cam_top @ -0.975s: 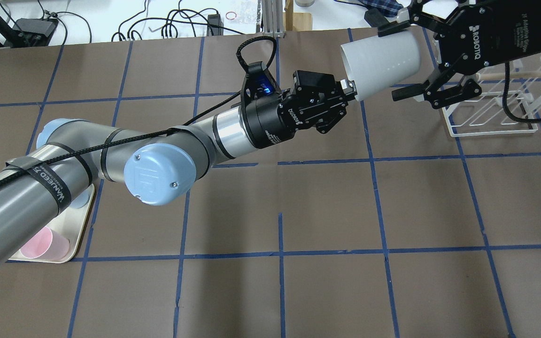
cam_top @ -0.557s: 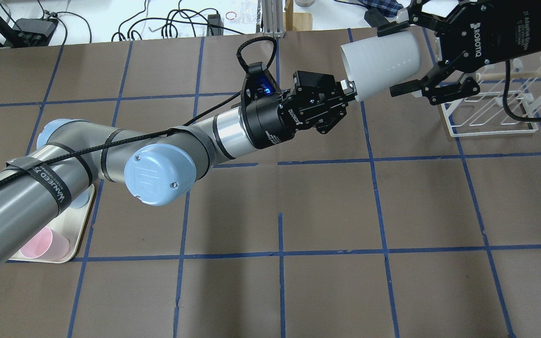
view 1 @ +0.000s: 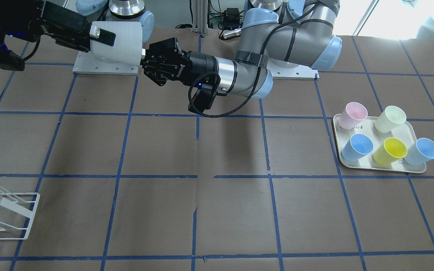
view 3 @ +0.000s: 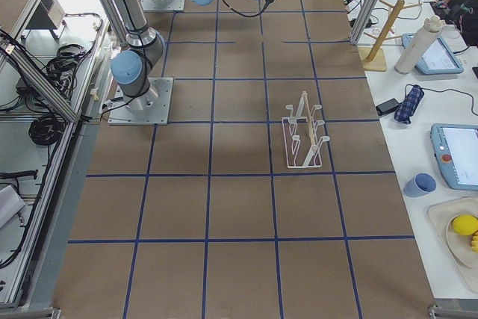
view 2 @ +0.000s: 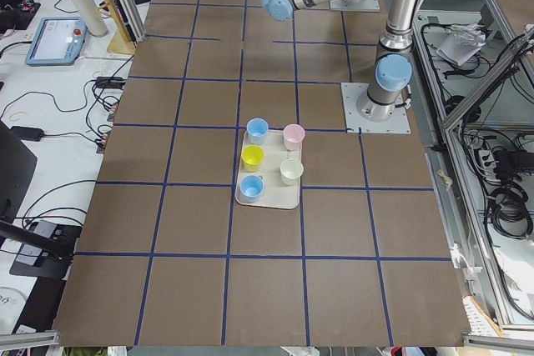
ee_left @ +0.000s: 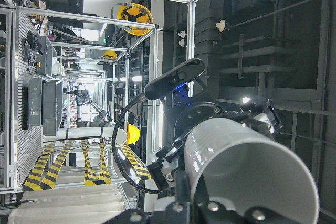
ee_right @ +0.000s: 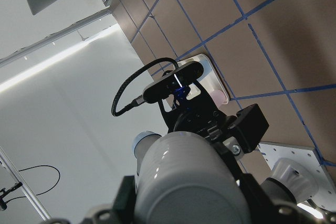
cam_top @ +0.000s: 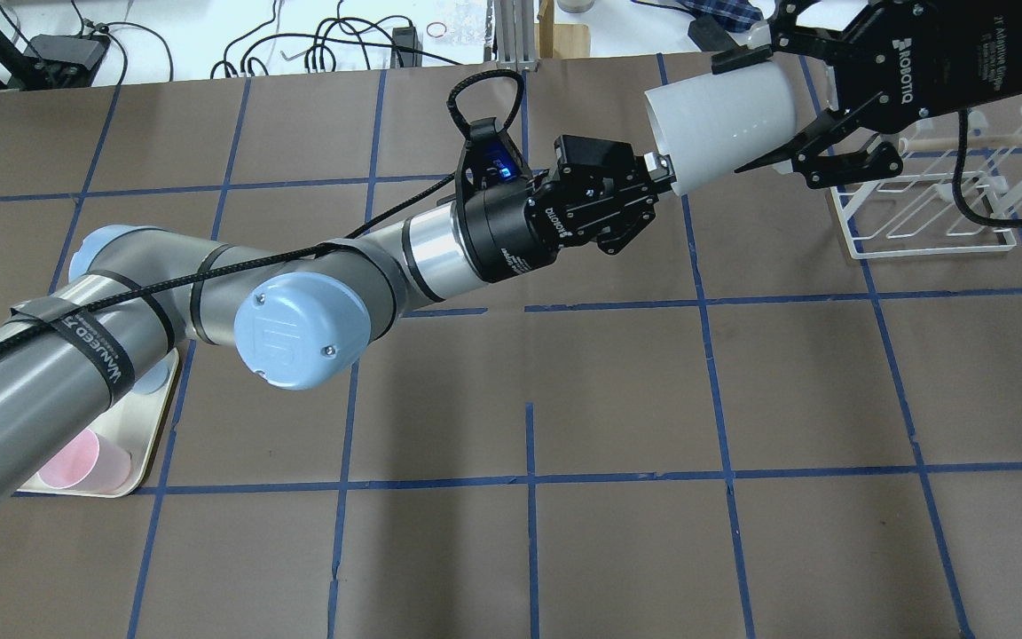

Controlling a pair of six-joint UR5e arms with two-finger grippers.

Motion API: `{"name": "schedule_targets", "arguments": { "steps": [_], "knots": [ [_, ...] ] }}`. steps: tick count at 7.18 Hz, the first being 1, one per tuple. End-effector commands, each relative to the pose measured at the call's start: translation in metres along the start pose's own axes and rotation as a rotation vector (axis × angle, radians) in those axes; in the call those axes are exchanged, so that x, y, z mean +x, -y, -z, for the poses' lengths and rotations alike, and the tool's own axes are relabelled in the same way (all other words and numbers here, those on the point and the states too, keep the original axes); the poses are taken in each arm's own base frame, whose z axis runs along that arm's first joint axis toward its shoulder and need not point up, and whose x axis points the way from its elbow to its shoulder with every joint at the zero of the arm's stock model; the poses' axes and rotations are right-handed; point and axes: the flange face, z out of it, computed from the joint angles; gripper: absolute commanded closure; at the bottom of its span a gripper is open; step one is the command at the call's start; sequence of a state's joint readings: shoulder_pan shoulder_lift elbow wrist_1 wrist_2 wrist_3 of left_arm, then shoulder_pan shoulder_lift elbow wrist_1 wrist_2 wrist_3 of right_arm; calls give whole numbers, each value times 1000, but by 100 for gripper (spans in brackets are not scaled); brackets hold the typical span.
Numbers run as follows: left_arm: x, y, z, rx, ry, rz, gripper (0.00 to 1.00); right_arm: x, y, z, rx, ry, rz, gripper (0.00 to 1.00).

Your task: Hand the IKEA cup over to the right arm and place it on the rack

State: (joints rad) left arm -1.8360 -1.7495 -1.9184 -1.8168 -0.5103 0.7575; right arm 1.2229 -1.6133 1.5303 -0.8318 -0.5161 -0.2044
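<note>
The IKEA cup (cam_top: pixel 715 124), pale grey, hangs on its side in mid-air over the table's far right. My left gripper (cam_top: pixel 660 169) is shut on its rim at the wide, open end. My right gripper (cam_top: pixel 728 115) reaches in from the right. Its two fingers lie against opposite sides of the cup's narrow end. In the front-facing view one right finger (view 1: pixel 102 35) lies across the cup (view 1: pixel 117 41), and the other is hidden behind it. The cup shows large in the left wrist view (ee_left: pixel 247 166) and the right wrist view (ee_right: pixel 184 182). The white wire rack (cam_top: pixel 928 204) stands on the table just below the right gripper.
A cream tray (view 1: pixel 382 166) at the robot's left holds several cups: pink, cream, yellow and light-blue ones. My left arm (cam_top: pixel 298 302) stretches across the table's middle. The rack also shows in the front-facing view (view 1: pixel 6 214) and the right side view (view 3: pixel 305 140).
The right gripper's fingers have closed in from a wide-open stance until they lie against the cup. The left gripper and the cup have not moved.
</note>
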Motion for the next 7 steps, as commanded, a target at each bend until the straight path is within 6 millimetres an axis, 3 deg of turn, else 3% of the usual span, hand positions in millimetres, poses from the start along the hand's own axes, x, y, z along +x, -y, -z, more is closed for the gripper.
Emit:
{"name": "schedule_targets", "arguments": {
  "steps": [1, 2, 3, 5, 7],
  "knots": [
    [1, 0, 0, 4, -3, 9, 23, -2, 0, 1, 7, -4, 15, 46],
    [8, 3, 2, 3, 1, 19, 13, -2, 1, 2, 11, -4, 24, 55],
    [20, 3, 4, 5, -9, 67, 6, -2, 2, 2, 13, -4, 23, 55],
    [38, 41, 61, 58, 75, 75, 0, -6, 7, 8, 47, -18, 71, 55],
    [38, 64, 116, 30, 260, 65, 0, -3, 25, 15, 100, -105, 151, 55]
  ]
}}
